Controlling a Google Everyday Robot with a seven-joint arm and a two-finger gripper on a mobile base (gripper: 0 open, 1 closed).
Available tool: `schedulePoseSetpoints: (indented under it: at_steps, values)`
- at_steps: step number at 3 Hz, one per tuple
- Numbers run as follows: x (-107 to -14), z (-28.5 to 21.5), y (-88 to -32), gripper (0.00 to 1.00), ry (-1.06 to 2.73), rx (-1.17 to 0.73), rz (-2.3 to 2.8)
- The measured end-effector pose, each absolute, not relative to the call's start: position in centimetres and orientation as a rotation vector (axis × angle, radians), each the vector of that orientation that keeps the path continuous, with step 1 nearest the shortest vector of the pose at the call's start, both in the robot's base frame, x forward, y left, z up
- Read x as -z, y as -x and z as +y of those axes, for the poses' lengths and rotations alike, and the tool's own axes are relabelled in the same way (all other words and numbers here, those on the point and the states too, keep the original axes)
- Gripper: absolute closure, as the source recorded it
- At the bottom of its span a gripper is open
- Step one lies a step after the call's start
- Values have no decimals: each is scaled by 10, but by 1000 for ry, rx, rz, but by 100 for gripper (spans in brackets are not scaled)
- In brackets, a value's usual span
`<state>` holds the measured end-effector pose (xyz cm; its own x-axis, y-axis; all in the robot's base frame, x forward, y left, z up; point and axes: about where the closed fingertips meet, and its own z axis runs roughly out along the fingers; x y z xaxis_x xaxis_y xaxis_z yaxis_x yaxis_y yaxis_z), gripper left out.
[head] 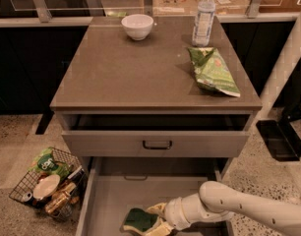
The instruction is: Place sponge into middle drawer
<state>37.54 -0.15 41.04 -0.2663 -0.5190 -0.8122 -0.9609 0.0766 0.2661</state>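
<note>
The end effector (158,221) sat low inside the open middle drawer (111,195), entering from the right. It was closed on the sponge (139,220), which stuck out to its left with the green face up. The sponge's long axis ran roughly left to right, in line with the arm, over the near part of the drawer floor; whether it touched the floor could not be told. By my judgement, simply letting go there would leave it in the drawer.

Smooth, pale plastic tool (150,221), low inside the matt grey middle drawer (108,200), clasps the sponge (136,220), rough and dark green; far beyond it, a glossy snack bag (214,70).
</note>
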Motion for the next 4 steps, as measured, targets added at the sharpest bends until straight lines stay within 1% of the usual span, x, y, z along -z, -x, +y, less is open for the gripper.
schedulePoseSetpoints:
  at_steps: [1,2,4]
  values:
    - [-409,5,-375,88,1464,-1109,1832]
    - [-409,6,-374,57,1467,-1114,1830]
    - [-408,9,-372,11,1469,-1121,1828]
